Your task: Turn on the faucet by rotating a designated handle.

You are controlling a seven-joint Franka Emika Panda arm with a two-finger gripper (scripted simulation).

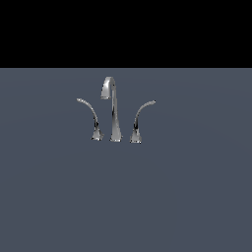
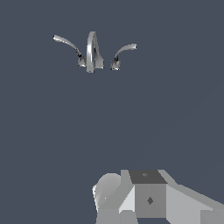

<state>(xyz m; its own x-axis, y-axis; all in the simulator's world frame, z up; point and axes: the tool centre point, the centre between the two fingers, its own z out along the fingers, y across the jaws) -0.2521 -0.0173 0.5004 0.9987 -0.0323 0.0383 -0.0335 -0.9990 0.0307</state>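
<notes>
Exterior view: faucet [image 1: 115, 110] stands alone on the flat grey floor [image 1: 197, 197], roughly centre. Tall hooked spout [image 1: 112, 106] in the middle, two shorter levers either side. Target handle [image 1: 90, 115] is the slim one on the exterior view's left, flared base down, thin tip arcing out and away from the spout. Other lever [image 1: 139, 120] on the exterior view's right looks a bit thicker, leave it. No arm visible here, so the approach hasn't reached the fixture.

Wrist view: same set seen from above and well off. Handle [image 2: 70, 48], spout [image 2: 91, 50], other lever [image 2: 121, 54] all in frame. Grey blocky gripper [image 2: 144, 199] body fills the near edge; fingertips not shown, so I can't tell whether the jaws are open or closed. Nothing appears held. Well apart from the faucet.

My read on doing it right:
- Step in hand is the reach-in; no contact yet.
- Go for the outer part of the handle's arc, not the base: more leverage, and clear of the spout.
- Come in from the outboard side so fingers don't clip the spout.
- Push tangentially about the base's vertical axis; pushing down the length just jams.
- Thin, curved, shiny tip: slip risk. Keep contact a little inboard of the very end.
</notes>
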